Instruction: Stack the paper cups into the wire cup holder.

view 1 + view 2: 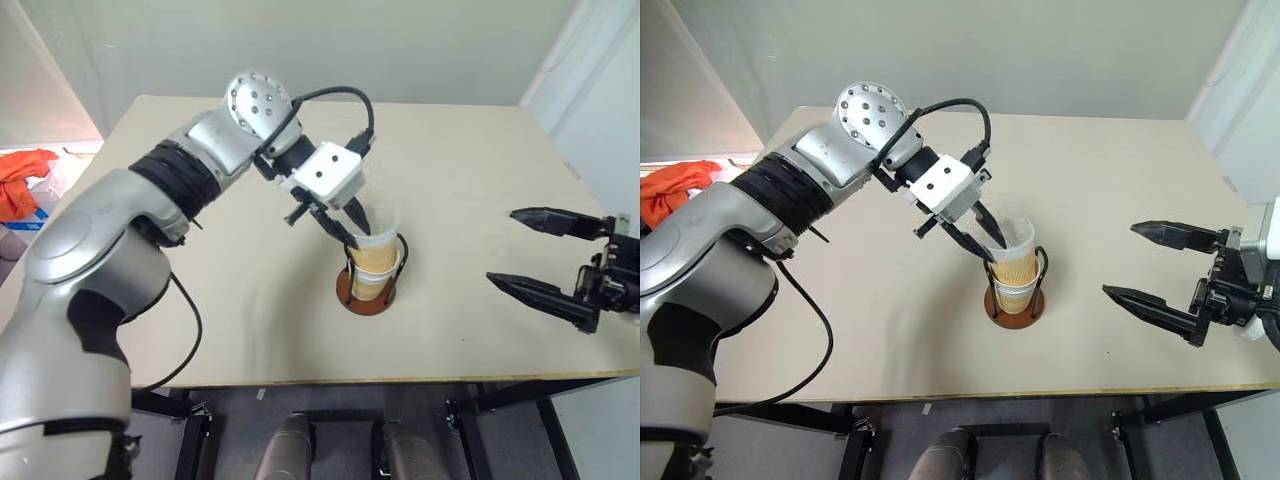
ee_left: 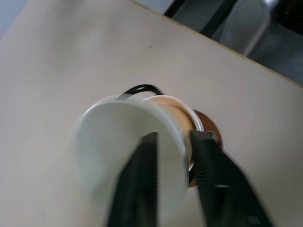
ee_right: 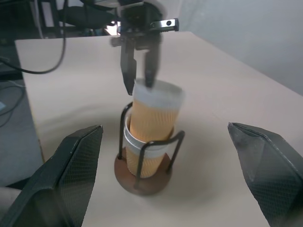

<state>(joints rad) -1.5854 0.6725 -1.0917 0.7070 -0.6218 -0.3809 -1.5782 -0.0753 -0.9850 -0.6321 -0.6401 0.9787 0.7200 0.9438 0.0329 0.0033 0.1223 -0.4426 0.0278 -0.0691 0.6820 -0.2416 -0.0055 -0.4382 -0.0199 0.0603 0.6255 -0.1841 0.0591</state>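
Because the top cup (image 3: 154, 113) sits only partly inside the others, the lower paper cups (image 1: 372, 285) are still visible. They stand upright, mouths up, in the wire cup holder (image 1: 367, 293) near the tabletop (image 1: 480, 180)'s front edge. The left tool (image 1: 980, 232) straddles the top rim, fingers slightly apart; the right tool (image 1: 545, 262) gapes wide, empty.

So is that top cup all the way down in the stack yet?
Not fully. The top cup sits high above the cup below in the wire holder, tilted slightly.
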